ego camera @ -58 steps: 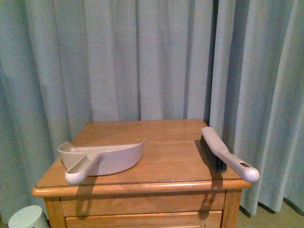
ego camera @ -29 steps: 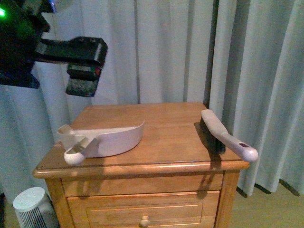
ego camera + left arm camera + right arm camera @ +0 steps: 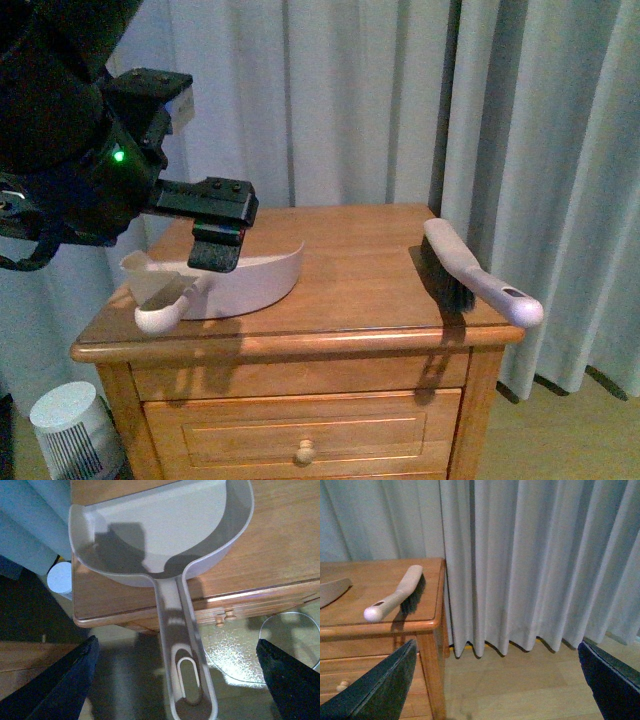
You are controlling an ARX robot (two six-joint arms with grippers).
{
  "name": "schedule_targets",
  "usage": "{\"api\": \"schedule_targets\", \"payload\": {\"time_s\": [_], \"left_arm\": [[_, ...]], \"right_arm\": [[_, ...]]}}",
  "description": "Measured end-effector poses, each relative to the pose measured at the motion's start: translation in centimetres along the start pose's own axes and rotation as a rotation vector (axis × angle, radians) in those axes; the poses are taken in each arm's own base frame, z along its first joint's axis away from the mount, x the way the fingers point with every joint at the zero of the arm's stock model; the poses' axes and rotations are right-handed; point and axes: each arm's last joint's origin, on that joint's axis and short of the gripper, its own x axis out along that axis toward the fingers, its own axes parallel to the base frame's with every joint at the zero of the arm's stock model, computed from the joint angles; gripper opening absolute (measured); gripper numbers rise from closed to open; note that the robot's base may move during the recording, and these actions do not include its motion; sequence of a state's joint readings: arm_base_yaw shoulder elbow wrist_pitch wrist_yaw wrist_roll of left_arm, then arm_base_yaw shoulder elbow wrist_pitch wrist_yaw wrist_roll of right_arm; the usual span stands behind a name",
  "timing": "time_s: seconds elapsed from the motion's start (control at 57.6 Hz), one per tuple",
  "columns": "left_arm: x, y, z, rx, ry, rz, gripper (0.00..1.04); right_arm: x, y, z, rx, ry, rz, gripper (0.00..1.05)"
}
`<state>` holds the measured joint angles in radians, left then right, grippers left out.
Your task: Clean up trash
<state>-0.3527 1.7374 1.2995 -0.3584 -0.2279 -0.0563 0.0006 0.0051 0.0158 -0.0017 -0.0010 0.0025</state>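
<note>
The trash is out of view in every frame. A beige-pink dustpan point(image 3: 245, 285) lies on the left of the wooden nightstand point(image 3: 350, 330), its handle sticking out over the front edge. My left gripper point(image 3: 215, 228) hovers just above the pan. In the left wrist view the pan point(image 3: 160, 525) looks empty, and my left gripper point(image 3: 177, 680) is open, its dark fingers point(image 3: 65, 680) wide on either side of the handle. A hand brush point(image 3: 470, 275) lies on the right of the top. My right gripper point(image 3: 492, 690) is open over the floor, right of the nightstand, with the brush point(image 3: 397, 595) beyond it.
Pale curtains point(image 3: 380, 100) hang close behind and right of the nightstand. A white cylindrical appliance point(image 3: 70, 420) stands on the floor at the left front corner. A drawer with a small knob point(image 3: 305, 453) faces me. Bare wood floor point(image 3: 520, 680) lies to the right.
My left arm has come down from the upper left, and its gripper now hangs right over the dustpan. Dustpan and brush have stayed in place.
</note>
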Motion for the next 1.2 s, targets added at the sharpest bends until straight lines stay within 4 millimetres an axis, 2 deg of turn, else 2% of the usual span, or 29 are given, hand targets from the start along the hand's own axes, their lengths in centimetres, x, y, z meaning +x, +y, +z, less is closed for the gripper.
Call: {"api": "schedule_targets", "payload": {"time_s": [0.191,0.486,1.198], "left_arm": [[2.2,0.1,-0.5,-0.005,0.025,0.011,0.97],[4.3,0.6,-1.0,-0.020,0.042,0.011,0.97],[5.9,1.1,-2.6,-0.016,0.064,0.000,0.97]], "right_arm": [[0.0,0.0,0.0,0.000,0.000,0.000,0.97],[0.0,0.0,0.0,0.000,0.000,0.000,0.97],[0.0,0.0,0.0,0.000,0.000,0.000,0.97]]}}
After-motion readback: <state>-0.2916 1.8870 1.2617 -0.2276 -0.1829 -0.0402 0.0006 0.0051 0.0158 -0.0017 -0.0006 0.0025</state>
